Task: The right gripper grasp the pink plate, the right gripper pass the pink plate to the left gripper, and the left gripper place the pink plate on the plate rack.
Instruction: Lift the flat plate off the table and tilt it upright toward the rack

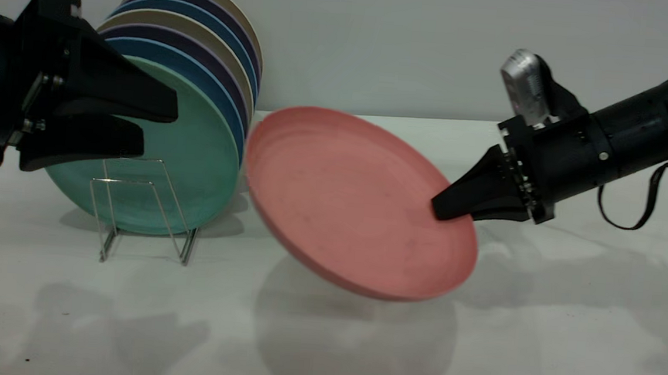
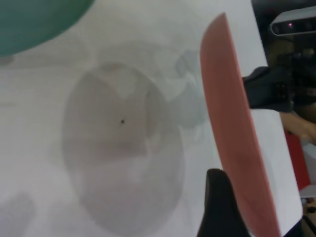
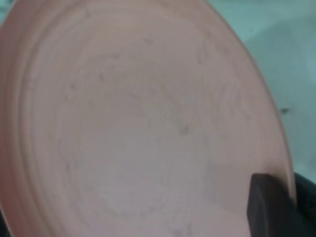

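Right gripper [image 1: 447, 207] clamps tilted pink plate [image 1: 356, 201] above table [image 1: 535, 343].

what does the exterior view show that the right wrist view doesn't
Only the exterior view shows the left gripper, open and apart from the pink plate, the stack of plates with the green plate in front, the wire rack and the plate's shadow on the table. Only the right wrist view shows the faint dark smudges across the plate's inner face, close up. Both show the pink plate held tilted off the table, with the right gripper clamped on its rim.
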{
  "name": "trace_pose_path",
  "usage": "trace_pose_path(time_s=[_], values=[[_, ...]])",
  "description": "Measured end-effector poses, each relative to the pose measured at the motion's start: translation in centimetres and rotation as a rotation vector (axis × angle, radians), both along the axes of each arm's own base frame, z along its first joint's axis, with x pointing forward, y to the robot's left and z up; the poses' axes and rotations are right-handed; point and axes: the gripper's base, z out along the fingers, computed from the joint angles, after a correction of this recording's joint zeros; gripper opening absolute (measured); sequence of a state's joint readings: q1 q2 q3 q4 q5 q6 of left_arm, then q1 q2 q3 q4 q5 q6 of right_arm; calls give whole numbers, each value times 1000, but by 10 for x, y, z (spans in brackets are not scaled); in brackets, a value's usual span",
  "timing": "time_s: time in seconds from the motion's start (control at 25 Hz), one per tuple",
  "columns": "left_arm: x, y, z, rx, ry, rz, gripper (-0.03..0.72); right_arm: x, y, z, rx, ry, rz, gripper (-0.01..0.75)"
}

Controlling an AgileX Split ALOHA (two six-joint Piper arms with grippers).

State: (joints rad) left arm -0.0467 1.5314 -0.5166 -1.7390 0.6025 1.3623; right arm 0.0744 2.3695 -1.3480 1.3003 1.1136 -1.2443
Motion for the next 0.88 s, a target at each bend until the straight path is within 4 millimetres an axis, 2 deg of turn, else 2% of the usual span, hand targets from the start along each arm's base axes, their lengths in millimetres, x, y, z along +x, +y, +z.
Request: trace_pose_path(time_s=[0.32,0.64,0.88], values=[[0,1,-1,13,-1,7,501,-8,31,2,28,1,51,13],[1,1,-1,17,-1,9,498,-9,45,8,69,-13,57,13],[1,1,-1,19,0,10,436,-11,57,26,87,-56,76,15]])
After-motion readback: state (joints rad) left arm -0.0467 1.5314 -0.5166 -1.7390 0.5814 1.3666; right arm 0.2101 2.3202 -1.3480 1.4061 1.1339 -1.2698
